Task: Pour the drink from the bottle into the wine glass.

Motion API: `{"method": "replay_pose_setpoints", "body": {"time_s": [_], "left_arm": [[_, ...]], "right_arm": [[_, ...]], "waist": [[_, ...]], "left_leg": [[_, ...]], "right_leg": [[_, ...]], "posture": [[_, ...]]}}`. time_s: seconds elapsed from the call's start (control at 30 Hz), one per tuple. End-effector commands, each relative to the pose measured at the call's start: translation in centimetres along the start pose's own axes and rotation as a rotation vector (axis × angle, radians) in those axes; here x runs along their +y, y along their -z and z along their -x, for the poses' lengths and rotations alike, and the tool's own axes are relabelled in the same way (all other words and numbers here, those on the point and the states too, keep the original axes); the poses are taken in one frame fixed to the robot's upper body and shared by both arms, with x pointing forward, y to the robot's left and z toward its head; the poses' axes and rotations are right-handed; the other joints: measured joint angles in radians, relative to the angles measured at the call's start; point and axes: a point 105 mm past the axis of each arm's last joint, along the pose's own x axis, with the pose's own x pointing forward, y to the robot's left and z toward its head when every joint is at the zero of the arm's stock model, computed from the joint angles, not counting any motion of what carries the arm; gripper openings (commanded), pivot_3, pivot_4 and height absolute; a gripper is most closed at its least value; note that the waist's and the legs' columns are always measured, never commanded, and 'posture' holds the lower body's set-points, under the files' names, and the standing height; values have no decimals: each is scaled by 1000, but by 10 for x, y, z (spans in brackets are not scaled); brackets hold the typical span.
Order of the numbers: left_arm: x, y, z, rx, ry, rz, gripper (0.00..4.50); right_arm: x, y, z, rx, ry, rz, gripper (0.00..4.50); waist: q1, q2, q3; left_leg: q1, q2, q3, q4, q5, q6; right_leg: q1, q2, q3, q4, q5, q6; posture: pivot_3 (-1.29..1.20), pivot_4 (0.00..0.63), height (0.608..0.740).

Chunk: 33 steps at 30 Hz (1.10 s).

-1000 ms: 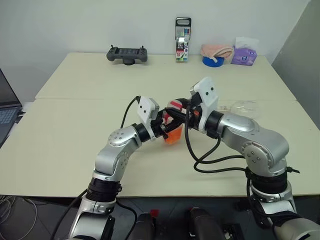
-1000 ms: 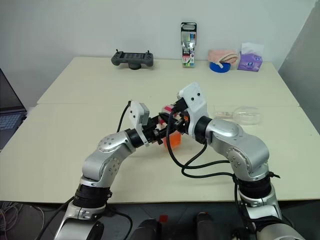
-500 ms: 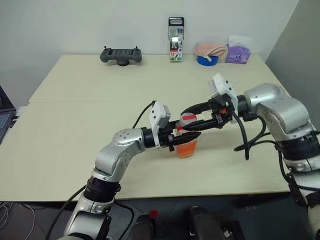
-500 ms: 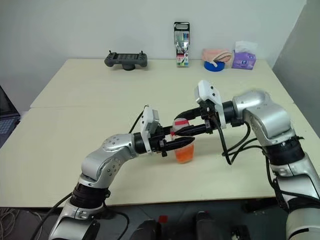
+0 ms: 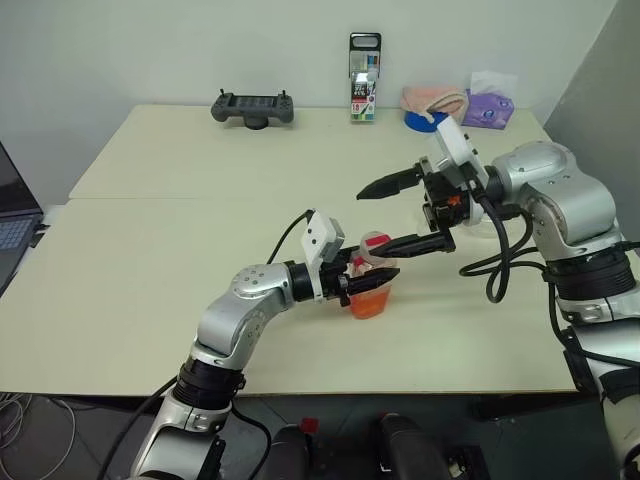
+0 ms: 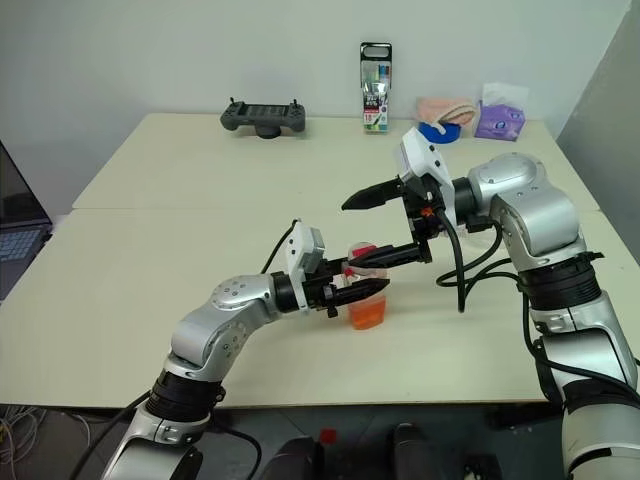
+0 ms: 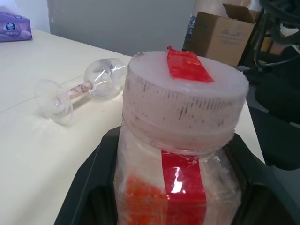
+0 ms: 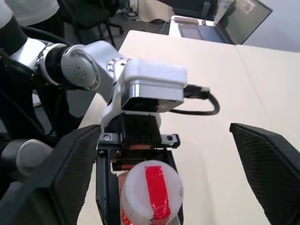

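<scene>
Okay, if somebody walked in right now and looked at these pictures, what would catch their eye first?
First, the bottle with its orange-red drink, upright near the table's middle, clamped by the left pincer. Next, the right pincer spread wide open just above and to the right of the capped bottle. Then the wine glass lying on its side on the table, behind the right arm.

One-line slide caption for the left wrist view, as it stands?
Left gripper shut on the capped bottle of orange-red drink; the wine glass lies on its side on the table beyond.
</scene>
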Motion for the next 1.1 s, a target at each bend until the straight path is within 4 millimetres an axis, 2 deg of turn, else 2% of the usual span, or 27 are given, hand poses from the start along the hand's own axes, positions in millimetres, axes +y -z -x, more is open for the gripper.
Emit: {"method": "replay_pose_setpoints", "body": {"time_s": [0.03,0.17,0.33,0.57,0.87,1.1], "left_arm": [[1,-15,-5,-44,11,-61,2144],[6,-16,-5,-49,2,-74,2144],[12,-16,-3,-51,-13,-87,2144],[27,-21,-3,-70,-54,-106,2144],[38,-20,0,-81,-104,-115,2143],[41,-19,2,-81,-120,-126,2143]], "right_arm": [[7,-9,12,-2,59,32,4500],[23,-13,19,-1,128,14,4500],[30,-20,25,-19,313,-9,4500],[17,-21,25,-82,618,-88,4500],[9,-1,24,-41,901,-132,4500],[16,12,-4,-46,958,-231,4500]], "waist": [[2,0,0],[3,0,0],[3,0,0],[2,0,0],[2,0,0],[-1,0,0]], "left_leg": [[0,0,0,0,0,0],[0,0,0,0,0,0],[0,0,0,1,0,0],[1,0,0,1,0,0],[0,0,0,0,0,0],[1,1,0,0,0,0]], "right_leg": [[0,0,0,0,0,0],[0,0,0,0,0,0],[0,0,0,0,-2,3],[0,1,1,2,-2,5],[0,0,1,0,-2,4],[0,2,0,3,-3,5]], "posture": [[0,150,740],[0,150,740],[0,150,740],[0,150,740],[0,150,740],[0,150,740]]}}
